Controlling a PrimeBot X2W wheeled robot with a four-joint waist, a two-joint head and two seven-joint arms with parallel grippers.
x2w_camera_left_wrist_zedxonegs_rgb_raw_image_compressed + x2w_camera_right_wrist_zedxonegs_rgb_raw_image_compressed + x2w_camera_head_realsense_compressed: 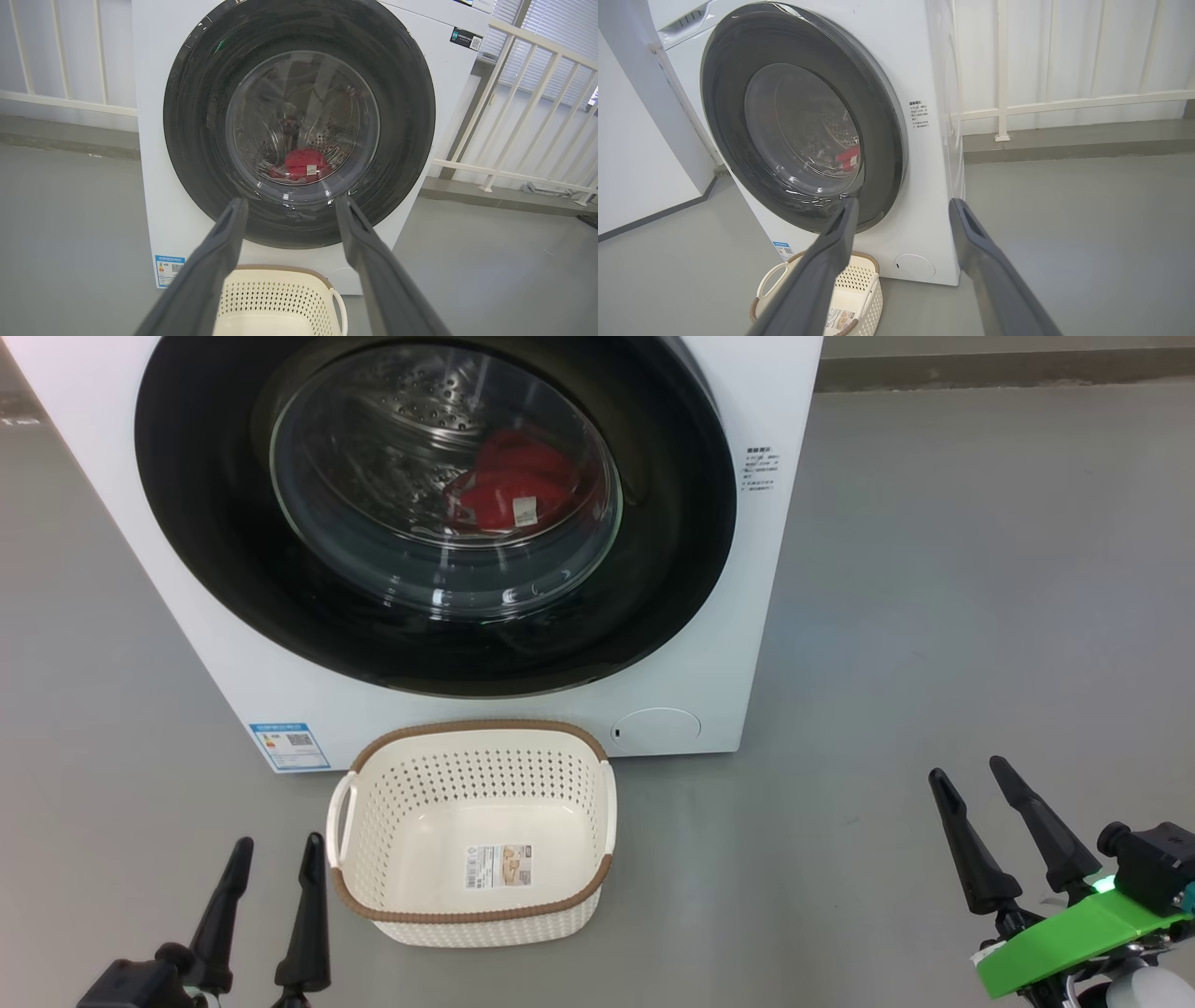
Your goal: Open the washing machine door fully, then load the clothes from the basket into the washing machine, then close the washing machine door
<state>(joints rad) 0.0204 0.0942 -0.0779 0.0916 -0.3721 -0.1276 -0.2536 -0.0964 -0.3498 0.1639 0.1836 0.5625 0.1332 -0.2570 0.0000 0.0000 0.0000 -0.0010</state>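
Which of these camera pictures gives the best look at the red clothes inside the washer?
The head view: the clothes look largest there, white label plain, behind the shut washing machine door. The left wrist view has them smaller, low in the drum. The right wrist view catches a red sliver at an angle.

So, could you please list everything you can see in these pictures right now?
washing machine: one, white, standing on the floor
door: one, glossy black with a clear glass window, shut on the machine's front
clothes: one garment, red with a white label, inside the drum behind the glass
basket: one, cream with a brown rim, on the floor before the machine
energy sticker: one, blue, machine's lower front corner
hatch: one, white, round, machine's other lower corner
railing: white, behind the machine
floor: grey
left tool: one, dark, open, beside the basket
right tool: one, dark, open, over bare floor
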